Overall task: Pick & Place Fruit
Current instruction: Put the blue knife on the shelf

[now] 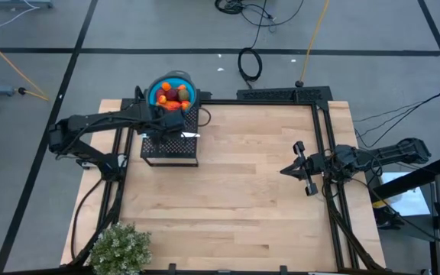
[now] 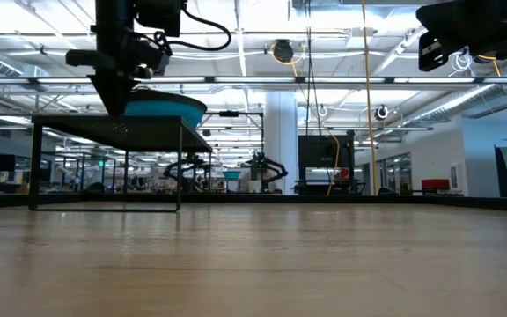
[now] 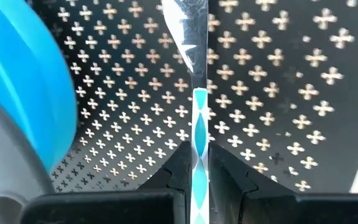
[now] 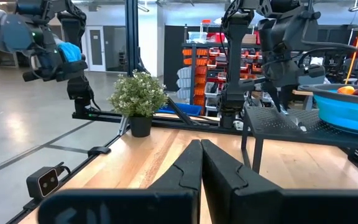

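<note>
Left tool (image 1: 168,131) clamped; right tool (image 1: 299,169) closed, idle.

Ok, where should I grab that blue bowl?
Grip the bowl by its right rim, from above: it sits upright on the rack, fruit fills its middle, and the left gripper, holding the knife, hangs close beside it.

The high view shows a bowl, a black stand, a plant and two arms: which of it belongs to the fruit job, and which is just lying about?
Part of the job:
- fruit in the blue bowl
- black perforated stand under the bowl
- left end effector, shut on a blue-handled knife

Just there:
- bushy green plant
- right end effector, shut, waiting over the table's right side
</note>
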